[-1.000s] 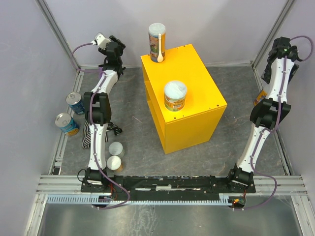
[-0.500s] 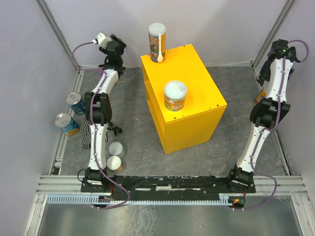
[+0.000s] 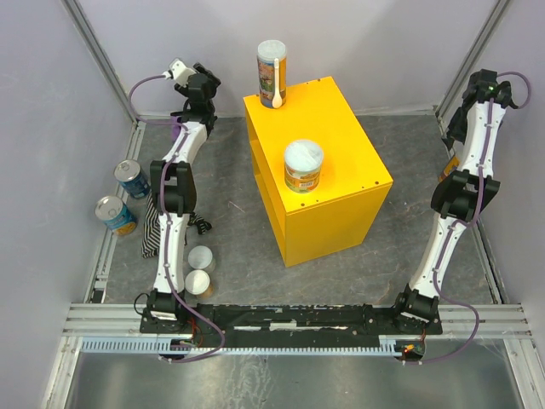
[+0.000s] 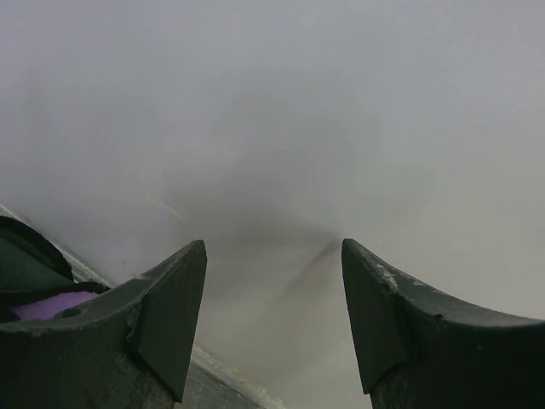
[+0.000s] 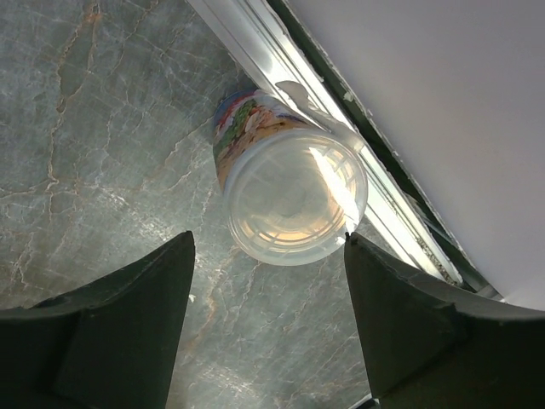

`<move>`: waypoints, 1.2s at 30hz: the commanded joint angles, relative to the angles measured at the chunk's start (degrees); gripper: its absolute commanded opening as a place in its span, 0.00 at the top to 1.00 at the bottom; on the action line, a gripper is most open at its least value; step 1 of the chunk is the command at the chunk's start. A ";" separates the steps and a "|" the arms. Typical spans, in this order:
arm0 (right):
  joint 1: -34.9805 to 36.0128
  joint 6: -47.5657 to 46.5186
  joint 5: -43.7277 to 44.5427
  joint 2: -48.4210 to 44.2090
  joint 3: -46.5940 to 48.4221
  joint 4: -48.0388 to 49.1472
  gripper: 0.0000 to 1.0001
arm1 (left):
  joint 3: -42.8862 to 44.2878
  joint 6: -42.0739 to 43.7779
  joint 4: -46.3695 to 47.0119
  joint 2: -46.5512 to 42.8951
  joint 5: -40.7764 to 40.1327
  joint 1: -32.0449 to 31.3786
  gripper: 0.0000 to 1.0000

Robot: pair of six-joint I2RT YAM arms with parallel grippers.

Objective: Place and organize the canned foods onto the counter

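Observation:
The yellow counter [image 3: 328, 183] stands mid-table. On its top are a tall colourful tube [image 3: 272, 75] at the back left corner and a short orange tub with a white lid [image 3: 303, 166]. Two blue-labelled tins [image 3: 130, 179] [image 3: 115, 215] stand by the left rail, and two small pale-lidded tubs [image 3: 201, 258] [image 3: 197, 282] near the left arm's base. My right gripper [image 5: 268, 239] is open, hanging above a colourful tube with a clear lid [image 5: 294, 200] by the right rail; nothing is between its jaws. My left gripper [image 4: 272, 247] is open and empty, facing the back wall.
A striped black-and-white cloth [image 3: 152, 232] lies under the left arm. A purple cloth [image 4: 51, 304] shows at the left gripper's side. The metal rail [image 5: 281, 72] and the right wall run close behind the right-hand tube. Walls close in the left, back and right sides.
The left wrist has shifted slightly to the right at the back wall. The right wrist has edged a little lower and to the left by the right wall. No can has moved.

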 commanded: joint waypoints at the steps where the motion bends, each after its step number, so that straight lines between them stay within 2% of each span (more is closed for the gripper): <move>1: -0.47 0.43 -1.13 0.64 3.33 -0.94 0.22 | 4.03 0.29 0.34 0.99 0.83 -0.28 0.29; 10: -1.05 3.66 3.26 -2.53 0.90 0.18 0.18 | 4.34 -1.49 0.05 1.73 1.79 -0.35 0.29; 11: -1.19 4.56 2.50 -3.28 -0.18 0.67 0.15 | 4.40 -2.00 0.09 1.99 1.89 -0.39 0.29; 12: -1.15 5.22 2.07 -3.98 -1.34 1.04 0.03 | 4.38 -2.52 0.17 2.19 1.94 -0.36 0.29; 13: -1.15 5.87 1.45 -4.74 -2.42 1.40 0.00 | 4.27 -2.99 0.30 2.24 2.08 -0.33 0.29; 16: -0.45 8.58 0.40 -8.78 -6.68 4.41 0.01 | 4.03 -4.62 1.24 2.50 2.21 -0.35 0.29; 21: 5.29 12.34 6.08 -19.51 -22.70 17.07 0.01 | 2.85 -7.04 3.77 2.34 2.55 -0.30 0.30; 25: 9.64 16.79 10.86 -23.72 -32.27 25.44 0.00 | 2.65 -8.15 4.61 2.25 3.51 -0.24 0.30; 27: 10.83 19.18 13.87 -26.40 -38.86 32.15 0.00 | 2.47 -8.53 5.11 2.04 3.84 -0.26 0.31; 31: 14.45 20.05 24.86 -34.79 -59.61 52.70 0.00 | 2.11 -8.93 6.25 1.86 4.77 -0.25 0.32; 33: 16.18 19.25 28.90 -36.16 -62.66 57.50 0.00 | 0.41 -9.09 7.74 1.30 5.20 -0.37 0.32; 36: 18.78 19.27 33.61 -34.13 -60.30 56.04 0.00 | -1.92 -9.09 9.58 0.46 5.53 -0.57 0.32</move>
